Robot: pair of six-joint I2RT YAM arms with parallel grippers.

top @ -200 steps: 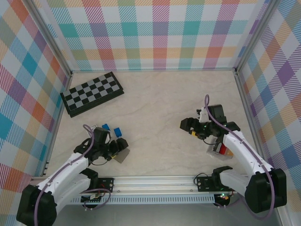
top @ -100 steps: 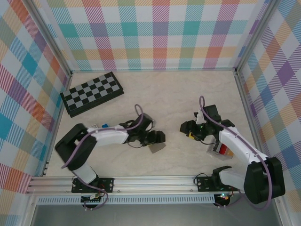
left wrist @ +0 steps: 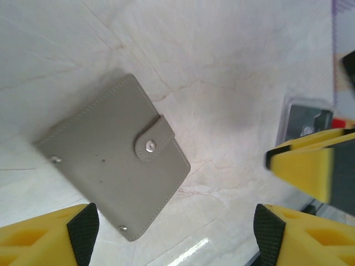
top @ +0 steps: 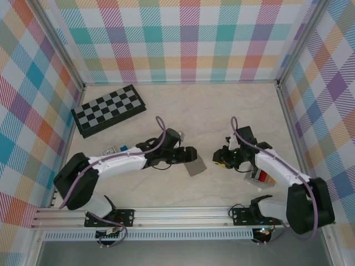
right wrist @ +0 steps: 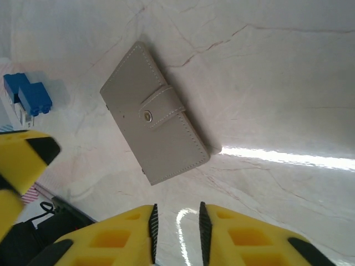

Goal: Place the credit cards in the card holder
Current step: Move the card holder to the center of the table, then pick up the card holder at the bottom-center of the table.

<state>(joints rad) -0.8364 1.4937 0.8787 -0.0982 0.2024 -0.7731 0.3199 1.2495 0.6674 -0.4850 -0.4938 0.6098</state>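
1. Top view: the closed card holder (top: 195,167) lies on the table (top: 183,111) between both hands; the credit cards (top: 262,178) sit under the right arm.
2. Left wrist: the left hand (left wrist: 175,233) is spread wide, empty.
3. Right wrist: the right hand (right wrist: 176,221) is narrowly apart, empty; 2 blue blocks (right wrist: 28,95) show.

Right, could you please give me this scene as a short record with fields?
card holder: closed, flat on the table
credit cards: near the table's right edge, outside the holder
left pincer: open over the holder, empty
right pincer: narrowly open, empty
also there: chequered board, blue blocks
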